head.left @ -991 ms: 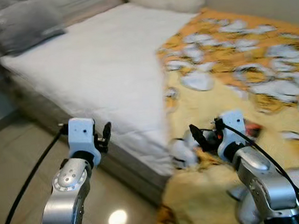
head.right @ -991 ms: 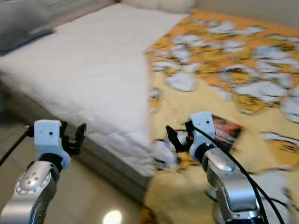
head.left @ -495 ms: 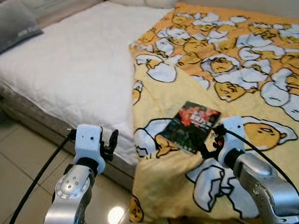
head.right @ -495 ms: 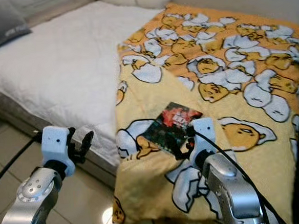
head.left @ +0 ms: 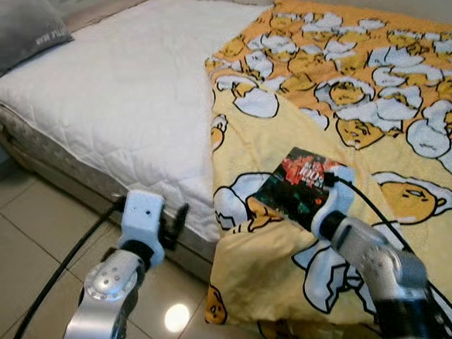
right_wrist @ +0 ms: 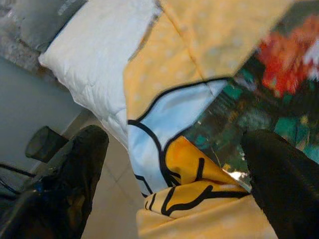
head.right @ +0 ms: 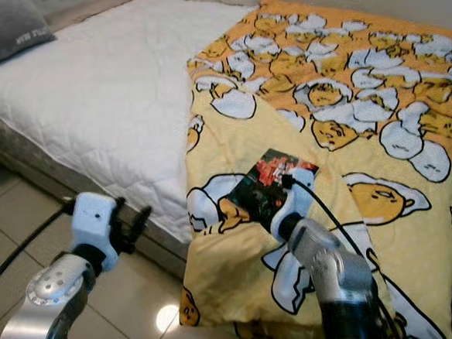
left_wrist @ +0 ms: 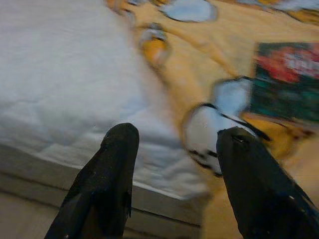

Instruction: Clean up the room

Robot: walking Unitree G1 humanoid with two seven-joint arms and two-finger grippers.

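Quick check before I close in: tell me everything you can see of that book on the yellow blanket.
The book is a thin, flat, glossy paperback: dark green-black cover with a red patch and pale lettering near its top. It lies face up, closed and turned at an angle on the yellow cartoon blanket, near the blanket's folded edge at the bed's side. A blanket fold lies near its lower corner. The right end effector, fingers spread, is right at its near edge.
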